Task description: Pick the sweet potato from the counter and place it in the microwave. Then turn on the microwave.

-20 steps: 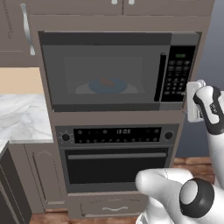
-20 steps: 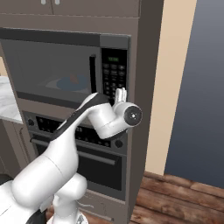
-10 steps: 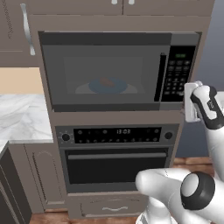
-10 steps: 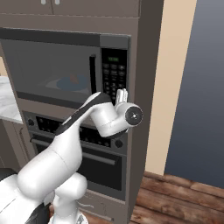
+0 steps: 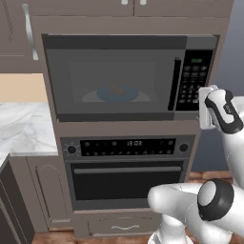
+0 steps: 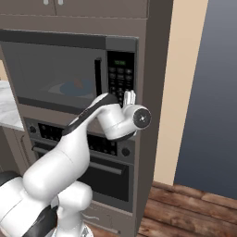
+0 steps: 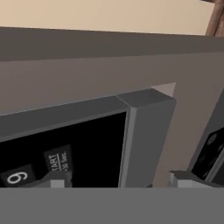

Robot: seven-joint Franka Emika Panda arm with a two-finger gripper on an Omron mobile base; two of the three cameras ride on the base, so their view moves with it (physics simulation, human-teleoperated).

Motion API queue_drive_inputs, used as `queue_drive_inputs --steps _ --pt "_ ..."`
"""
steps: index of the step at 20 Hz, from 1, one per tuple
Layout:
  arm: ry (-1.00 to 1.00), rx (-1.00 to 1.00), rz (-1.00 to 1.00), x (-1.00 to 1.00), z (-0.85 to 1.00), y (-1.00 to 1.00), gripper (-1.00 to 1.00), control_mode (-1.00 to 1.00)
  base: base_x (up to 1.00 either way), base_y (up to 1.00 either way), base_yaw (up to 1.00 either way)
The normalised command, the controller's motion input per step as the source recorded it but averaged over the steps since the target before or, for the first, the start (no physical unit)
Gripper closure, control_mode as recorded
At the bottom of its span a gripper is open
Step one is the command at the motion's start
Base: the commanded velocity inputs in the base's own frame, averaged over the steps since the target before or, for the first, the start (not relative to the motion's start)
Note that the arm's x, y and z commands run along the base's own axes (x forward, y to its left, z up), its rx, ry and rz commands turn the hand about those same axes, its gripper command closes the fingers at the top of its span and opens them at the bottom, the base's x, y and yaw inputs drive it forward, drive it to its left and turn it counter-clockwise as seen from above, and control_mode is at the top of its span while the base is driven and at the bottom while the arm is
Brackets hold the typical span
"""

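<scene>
Standing apart with nothing between them, the gripper's [image 7: 116,183] two finger tips [image 7: 53,180] rise at the bottom of the hand view, one tip just in front of the black keypad panel [image 7: 61,153] beside a key that reads "START +30 Sec." and a white "9", the other off past the steel corner of the frame; whether a tip touches the panel cannot be told. From the right base view the gripper [image 6: 130,97] points at the lower part of the keypad [image 6: 121,78], with the white arm [image 6: 69,152] curving up from the lower left.

The microwave [image 5: 128,76] is a wide grey-steel box built into brown cabinetry, its dark glass door closed. Through the glass shows a round blue plate [image 5: 118,93] on a pale turntable, and on the plate lies the sweet potato [image 5: 116,88], a small reddish-orange lump, dim behind the tinted door.

Below sits an oven [image 5: 127,171] with knobs and a clock display. To the left lies the counter [image 5: 24,128], white marble with grey veins.
</scene>
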Motion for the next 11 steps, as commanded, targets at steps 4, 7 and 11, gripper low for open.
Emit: queue_drive_inputs --steps 4,7,11 --pt "0.0 0.0 0.0 0.09 -0.12 -0.13 -1.0 -1.0 0.0 0.0 0.0" --pt "0.0 0.0 0.0 0.11 -0.14 -0.07 -1.0 -1.0 0.0 0.0 0.0" --pt "0.0 0.03 0.0 0.17 -0.14 -0.08 -1.0 -1.0 0.0 0.0 0.0"
